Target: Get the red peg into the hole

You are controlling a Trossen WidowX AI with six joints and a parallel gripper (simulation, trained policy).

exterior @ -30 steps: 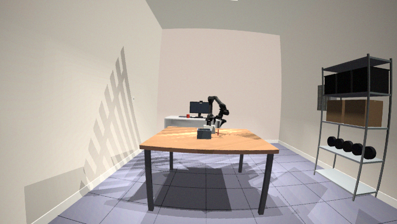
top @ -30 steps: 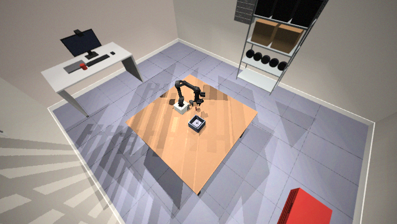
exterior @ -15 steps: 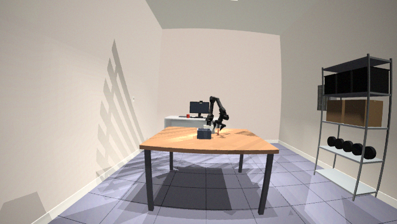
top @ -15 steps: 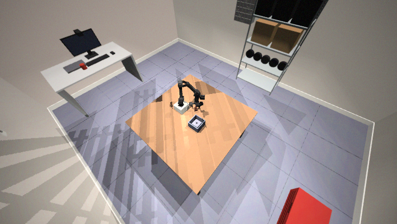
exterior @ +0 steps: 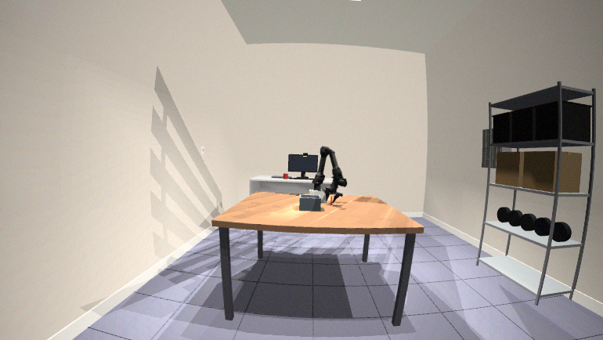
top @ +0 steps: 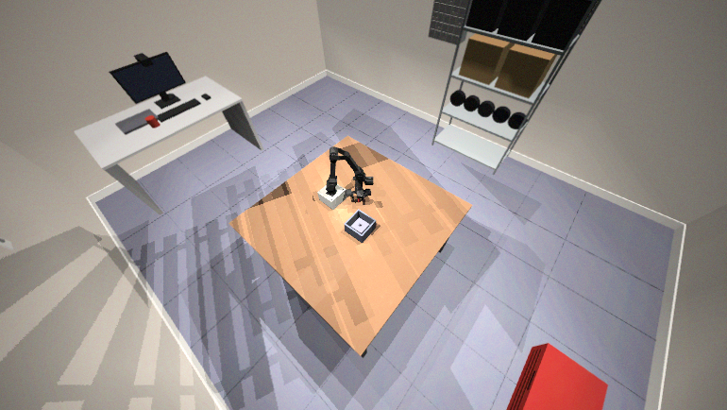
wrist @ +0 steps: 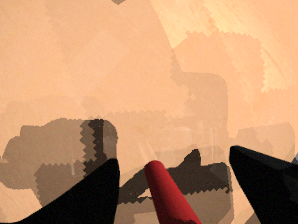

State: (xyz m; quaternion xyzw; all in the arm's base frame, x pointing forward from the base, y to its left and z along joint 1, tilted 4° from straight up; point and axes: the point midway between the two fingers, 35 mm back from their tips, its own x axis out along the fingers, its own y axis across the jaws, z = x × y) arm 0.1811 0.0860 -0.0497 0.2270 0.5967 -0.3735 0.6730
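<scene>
Tool [top: 360, 198] [exterior: 333, 199] [wrist: 175, 160] low over the surface [top: 351, 284] [exterior: 274, 222] [wrist: 75, 55], with fingers spread wide. Between them, with a gap on both sides, the red peg [top: 359, 199] [exterior: 331, 200] [wrist: 172, 195], upright and outside the open box [top: 361, 235] [exterior: 310, 204]. Inside the box, a pale plate [top: 355, 224] with a dark central hole. Near the box, a white mounting block [top: 333, 199] under the arm. Beyond, a desk [top: 111, 144] [exterior: 258, 180] with a monitor [top: 152, 78] [exterior: 302, 163].

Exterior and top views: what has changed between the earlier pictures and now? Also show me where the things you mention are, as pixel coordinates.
The gripper [top: 361, 198] [exterior: 332, 198] [wrist: 175, 160] has come down towards the red peg [top: 359, 200] [exterior: 331, 200] [wrist: 171, 192], and the wall shadows have shifted. Nothing was taken hold of or let go: its fingers stand apart. The peg, upright, and the open box [top: 353, 232] [exterior: 310, 205] stayed put.
</scene>
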